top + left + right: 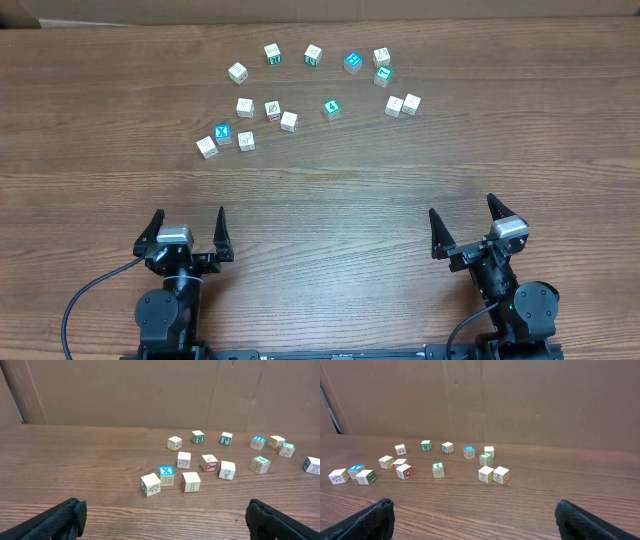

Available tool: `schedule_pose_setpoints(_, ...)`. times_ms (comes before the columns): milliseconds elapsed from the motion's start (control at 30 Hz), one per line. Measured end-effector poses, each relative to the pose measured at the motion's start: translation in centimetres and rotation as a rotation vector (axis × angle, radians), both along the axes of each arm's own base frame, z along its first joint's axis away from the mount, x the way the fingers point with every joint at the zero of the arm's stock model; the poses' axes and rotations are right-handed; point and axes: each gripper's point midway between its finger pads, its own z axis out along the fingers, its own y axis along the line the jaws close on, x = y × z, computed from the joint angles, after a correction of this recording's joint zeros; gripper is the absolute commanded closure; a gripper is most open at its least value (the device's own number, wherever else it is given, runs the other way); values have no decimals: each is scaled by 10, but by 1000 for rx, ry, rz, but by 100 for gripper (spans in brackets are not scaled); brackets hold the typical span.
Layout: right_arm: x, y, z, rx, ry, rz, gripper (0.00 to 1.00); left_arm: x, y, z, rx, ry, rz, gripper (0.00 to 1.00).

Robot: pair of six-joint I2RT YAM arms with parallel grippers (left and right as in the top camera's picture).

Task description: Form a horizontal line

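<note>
From overhead, my left claw and my right claw both sit at the near edge of the wooden worktop, each spread wide and holding nothing, well apart from everything else. No horizontal line stands yet: the letter cubes lie scattered in a loose arc across the far half of the worktop. The closest thing to a row is the pair of whitish cubes on the right, side by side and touching. A teal-green cube sits alone near the middle, and a blue X cube sits between two whitish ones at the left end, the three close together but not in a straight row. Through my left wrist camera, my left claw gapes, its dark fingers low in the corners and nothing between them. The letter cubes lie ahead and to the right, the blue X cube among the nearest, with a cardboard wall behind. Through my right wrist camera, my right claw is likewise fully spread and bare. The pair of whitish cubes rests straight ahead, the teal-green cube to its left, and the other cubes trail off leftward
</note>
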Motion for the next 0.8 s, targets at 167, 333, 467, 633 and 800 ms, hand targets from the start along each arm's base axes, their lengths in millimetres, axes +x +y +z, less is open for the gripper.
schedule_pose_setpoints(167, 0, 1, 8, 17, -29, 5, 0, 0, 0, 0, 0, 0, 0, 0)
schedule_pose_setpoints(333, -1, 3, 4, 95, 13, 21, 0, 0, 0, 0, 0, 0, 0, 0)
schedule_pose_setpoints(467, -5, 4, 12, 124, 46, 23, 0, 0, 0, 0, 0, 0, 0, 0)
schedule_pose_setpoints(633, -19, 3, 64, 144, -3, 27, 0, 0, 0, 0, 0, 0, 0, 0)
schedule_pose_setpoints(800, -25, 3, 106, 149, 17, 30, 0, 0, 0, 0, 0, -1, 0, 0)
